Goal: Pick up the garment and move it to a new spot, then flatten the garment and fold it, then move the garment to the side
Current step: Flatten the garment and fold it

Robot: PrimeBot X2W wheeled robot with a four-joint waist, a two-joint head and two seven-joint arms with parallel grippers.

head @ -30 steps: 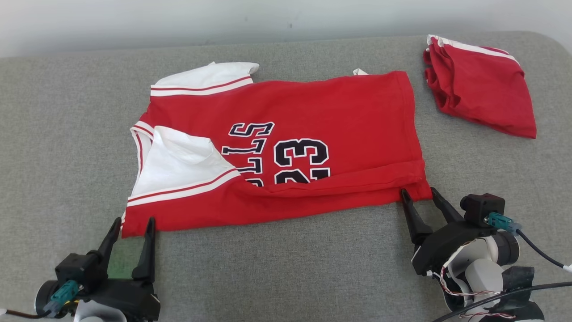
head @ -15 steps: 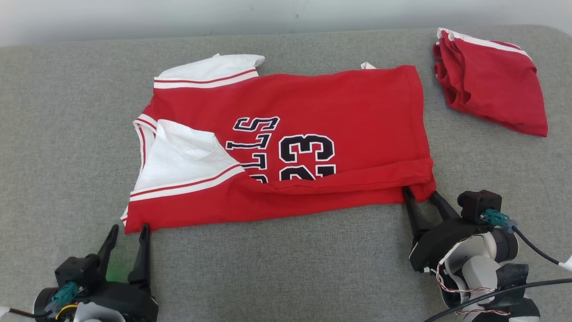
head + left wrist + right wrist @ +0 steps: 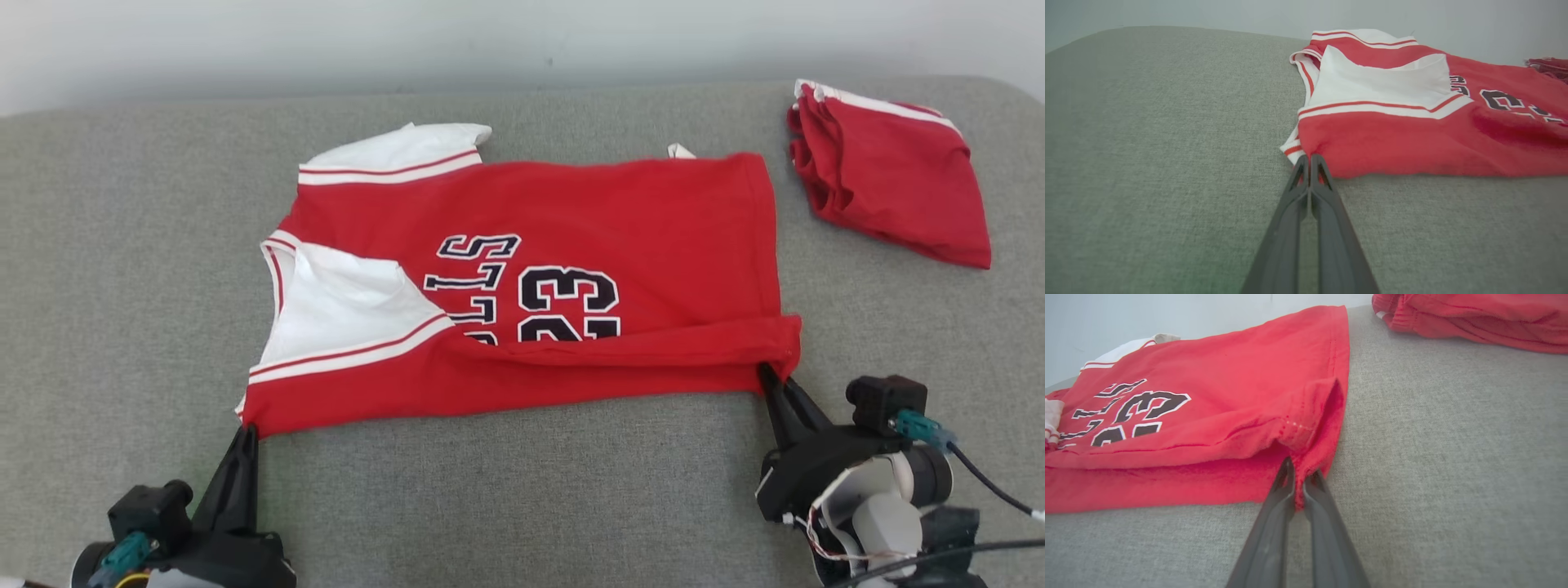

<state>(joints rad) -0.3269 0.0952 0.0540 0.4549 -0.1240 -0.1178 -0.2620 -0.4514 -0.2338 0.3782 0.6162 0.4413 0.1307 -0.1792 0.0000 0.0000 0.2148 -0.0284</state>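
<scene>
- The red jersey (image 3: pixel 531 278) is lying across the middle of the head view on the grey cushion (image 3: pixel 522 498). Its collar end is pointing to the left of the frame and its hem to the right. Its near long edge is already doubled over the lower part of the "23".
- The left gripper (image 3: pixel 247 431), at the lower left of the frame, is now pinching the jersey's near left corner. 1 second ago its 2 fingers were standing apart on either side of that corner. In the left wrist view they are pressing together with a sliver of red cloth between the tips.
- The right gripper (image 3: pixel 774 380), at the lower right, is doing the same at the near hem corner. Its fingers were spread 1 second ago and are now clamping a ridge of red fabric, as the right wrist view is showing plainly.
- Everything is sitting slightly lower in the head view than before; that is the camera shifting, not the cloth.
- With both near corners secured, the robot is probably just adjusting that edge a little before letting go again.
- A second red garment (image 3: pixel 890 196) is lying folded at the upper right, well apart from the jersey.
</scene>
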